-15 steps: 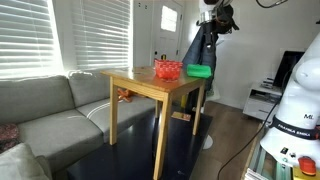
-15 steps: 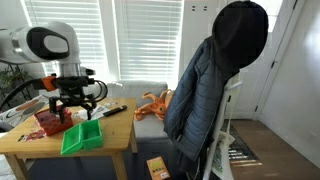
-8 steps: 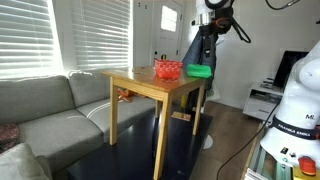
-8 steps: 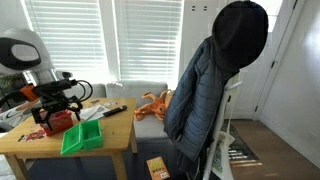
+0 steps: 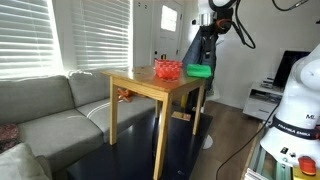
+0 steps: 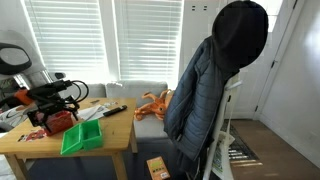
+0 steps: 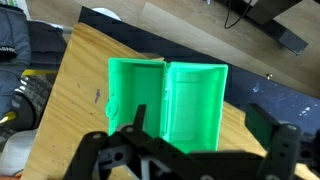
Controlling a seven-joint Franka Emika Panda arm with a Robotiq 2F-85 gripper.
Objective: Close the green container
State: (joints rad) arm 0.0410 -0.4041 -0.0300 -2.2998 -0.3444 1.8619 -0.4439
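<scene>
The hand (image 7: pixel 200 120) is open wide. Its two black fingers (image 7: pixel 137 122) are far apart and hold nothing. In the wrist view it hangs in the air over the green container (image 7: pixel 165 98) and does not touch it. The green container lies open on the wooden surface (image 7: pixel 78 75). Its two halves lie flat, side by side, joined in the middle. I cannot tell which half is the lid. In an exterior view the hand (image 6: pixel 55 98) is up beside a red bowl (image 6: pixel 55 121). The green container (image 6: pixel 82 137) sits just beside that bowl, near the edge of the surface. A dark coat (image 6: pixel 215 80) hangs close to the surface. In an exterior view a grey sofa (image 5: pixel 50 105) stands next to the surface, on the side away from the green container (image 5: pixel 199 71).
</scene>
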